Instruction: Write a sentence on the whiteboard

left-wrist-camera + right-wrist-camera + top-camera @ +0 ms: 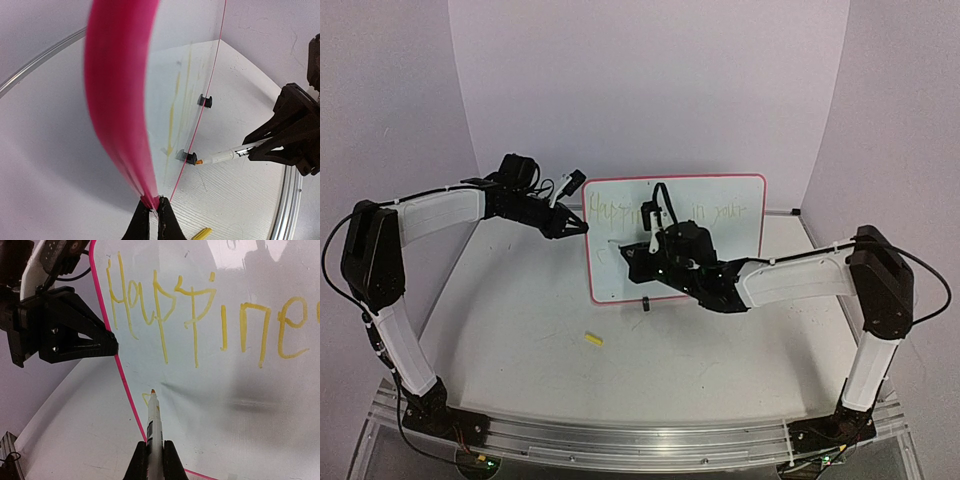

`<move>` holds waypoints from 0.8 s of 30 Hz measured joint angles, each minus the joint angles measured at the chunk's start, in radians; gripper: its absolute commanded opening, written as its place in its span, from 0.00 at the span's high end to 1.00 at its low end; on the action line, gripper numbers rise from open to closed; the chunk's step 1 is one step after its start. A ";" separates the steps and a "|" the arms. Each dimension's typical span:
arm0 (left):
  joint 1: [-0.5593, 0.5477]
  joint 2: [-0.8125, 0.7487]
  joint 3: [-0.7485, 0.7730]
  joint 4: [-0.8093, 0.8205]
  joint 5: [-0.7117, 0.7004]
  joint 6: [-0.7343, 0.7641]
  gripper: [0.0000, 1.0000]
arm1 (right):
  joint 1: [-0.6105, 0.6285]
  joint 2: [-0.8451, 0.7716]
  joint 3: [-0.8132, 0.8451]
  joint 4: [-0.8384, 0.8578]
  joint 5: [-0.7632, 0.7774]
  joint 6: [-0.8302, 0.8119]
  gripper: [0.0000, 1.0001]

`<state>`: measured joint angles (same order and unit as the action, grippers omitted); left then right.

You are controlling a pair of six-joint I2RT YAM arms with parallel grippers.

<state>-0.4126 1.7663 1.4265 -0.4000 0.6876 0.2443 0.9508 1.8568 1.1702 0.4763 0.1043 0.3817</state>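
Note:
The whiteboard (730,245) stands upright at the table's back, with a red-pink border. The sentence (200,315) in yellow reads "Happine…" in the right wrist view, and "in your" shows at the right end of the top line in the top view (718,212). My left gripper (582,226) is shut on the board's left edge (125,125). My right gripper (155,452) is shut on a white marker (154,422). The marker's orange tip is just off the board low on the left, beside a small yellow stroke (145,398). The marker also shows in the left wrist view (225,155).
A yellow marker cap (592,339) lies on the table in front of the board; it also shows in the left wrist view (201,233). Black clip feet (190,157) hold the board's bottom edge. Curved white walls close in the back and sides.

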 measured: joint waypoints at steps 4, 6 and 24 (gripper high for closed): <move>0.000 0.000 0.000 0.000 0.000 0.000 1.00 | -0.008 0.004 0.017 -0.006 0.000 0.000 1.00; 0.000 0.000 0.000 0.000 0.000 0.000 1.00 | -0.012 0.010 0.026 -0.012 0.000 0.000 1.00; 0.000 0.000 0.000 0.000 -0.001 0.000 1.00 | -0.021 0.045 0.032 -0.048 -0.039 0.037 1.00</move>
<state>-0.4126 1.7660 1.4265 -0.4000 0.6868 0.2440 0.9302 1.9015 1.2019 0.4288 0.0655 0.4182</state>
